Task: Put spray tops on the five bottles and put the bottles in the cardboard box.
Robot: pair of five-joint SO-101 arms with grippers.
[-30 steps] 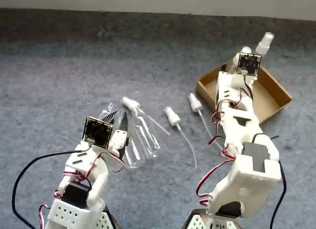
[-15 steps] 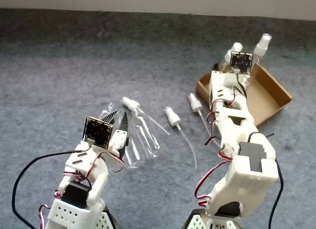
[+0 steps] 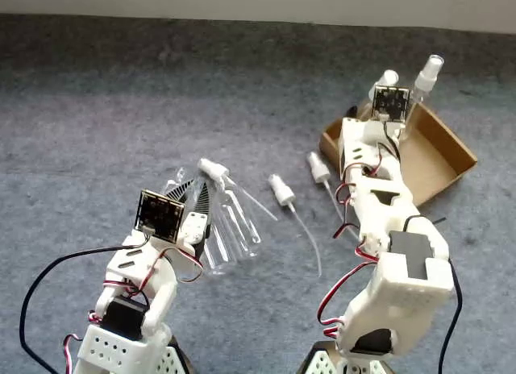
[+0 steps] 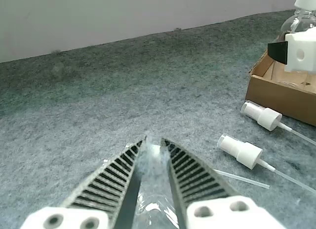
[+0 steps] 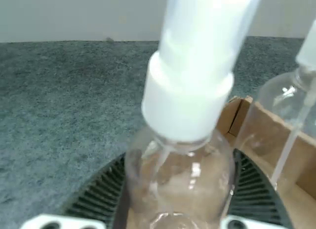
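Swinging a little toward 9 o'clock over the last second and then all but halting, the right pincer (image 5: 180, 207) is opening around a capped bottle (image 5: 182, 182). The bottle stands inside the 11 o'clock edge of the cardboard box (image 3: 442, 160), near a second capped bottle (image 3: 434, 68) standing at the box's 1 o'clock. I judge the carry finished, with the bottle lowered and its release under way, which would make two bottles of five. The left pincer (image 4: 154, 142) has not stirred. It lies toward 7 o'clock on the table (image 3: 121, 92) over the bare bottles (image 3: 234, 225), jaws shut with no bottle between them. One spray top (image 3: 214, 169) sits at its tip, and two more spray tops (image 3: 282, 190) lie loose at the box's 8 o'clock.
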